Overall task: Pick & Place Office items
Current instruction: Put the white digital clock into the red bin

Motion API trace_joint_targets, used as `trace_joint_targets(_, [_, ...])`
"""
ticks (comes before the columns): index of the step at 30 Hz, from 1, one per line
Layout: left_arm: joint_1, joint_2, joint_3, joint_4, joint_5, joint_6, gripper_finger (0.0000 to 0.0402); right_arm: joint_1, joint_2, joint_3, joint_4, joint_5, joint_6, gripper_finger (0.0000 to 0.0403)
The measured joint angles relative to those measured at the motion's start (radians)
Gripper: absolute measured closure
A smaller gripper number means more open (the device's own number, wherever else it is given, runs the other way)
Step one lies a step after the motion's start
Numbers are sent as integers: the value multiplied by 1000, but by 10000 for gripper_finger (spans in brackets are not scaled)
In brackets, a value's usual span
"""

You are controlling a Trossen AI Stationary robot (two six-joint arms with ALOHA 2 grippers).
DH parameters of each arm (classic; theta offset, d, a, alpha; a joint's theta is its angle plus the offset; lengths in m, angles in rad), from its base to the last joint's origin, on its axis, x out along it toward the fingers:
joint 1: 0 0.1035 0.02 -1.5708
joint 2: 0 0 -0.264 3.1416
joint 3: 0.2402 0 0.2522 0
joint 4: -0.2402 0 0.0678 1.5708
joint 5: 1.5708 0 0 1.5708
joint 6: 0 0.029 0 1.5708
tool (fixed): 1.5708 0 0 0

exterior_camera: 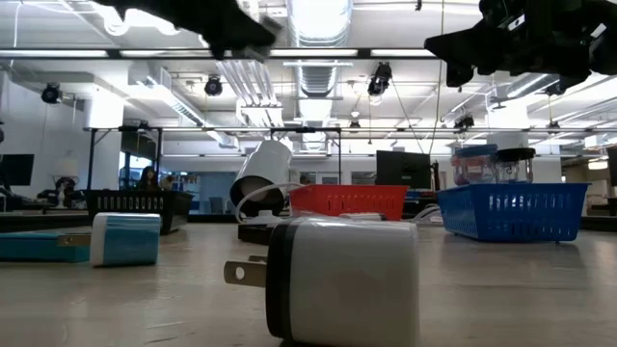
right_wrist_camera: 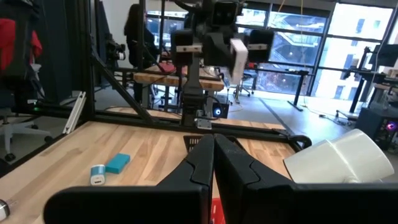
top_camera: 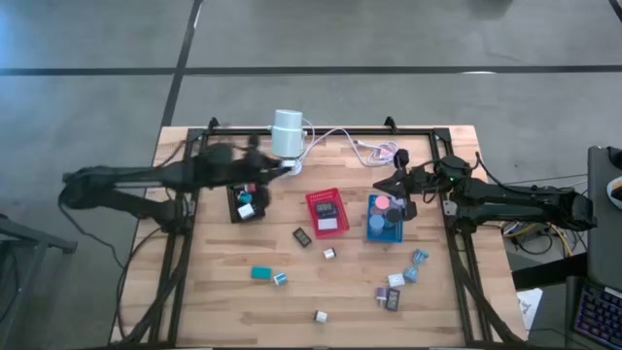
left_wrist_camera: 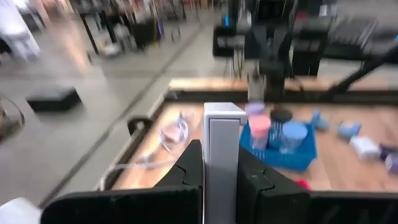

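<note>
My left gripper (top_camera: pixel 275 169) is raised near the table's far left, beside the black tray (top_camera: pixel 236 207), and is shut on a white block (left_wrist_camera: pixel 221 134). The right wrist view shows that block (right_wrist_camera: pixel 239 55) high above the table. My right gripper (top_camera: pixel 382 186) hangs shut above the blue tray (top_camera: pixel 373 231) and holds nothing; its fingers (right_wrist_camera: pixel 213 152) are closed together. Loose office items lie on the wood: a teal block (top_camera: pixel 261 273), a black block (top_camera: pixel 302 236), and a cluster (top_camera: pixel 398 282) at the near right. My left gripper pinches the white block between its two fingers (left_wrist_camera: pixel 188 169), one on each broad side (left_wrist_camera: pixel 214 163). The fingers lie nearly level and point toward the table's right side. The block stands upright between them, lifted clear of the table.
A white cylinder (top_camera: pixel 288 133) lies at the far edge with cables (top_camera: pixel 374 148) trailing to its right. The red tray (top_camera: pixel 317 222) sits mid-table between the black and blue ones. The blue tray holds pink and dark round pieces (left_wrist_camera: pixel 267 127). A white plug block (exterior_camera: pixel 342 280) lies near the front edge.
</note>
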Motion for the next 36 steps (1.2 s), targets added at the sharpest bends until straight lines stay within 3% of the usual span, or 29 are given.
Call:
trace_joint_targets(7, [-4,341,299,-213,46,2,370,0,0,0,-3,0,0,394])
trace_joint_targets(16, [-39,629,549,-454,106,-15,370,0,0,0,-7,-1,7,394])
trace_joint_targets(21, [-55,738,586,-465,194,-26,370,0,0,0,-8,-2,13,394])
trace_joint_targets(36, [-91,917,591,-428,199,-75,370,0,0,0,-23,-2,-3,394])
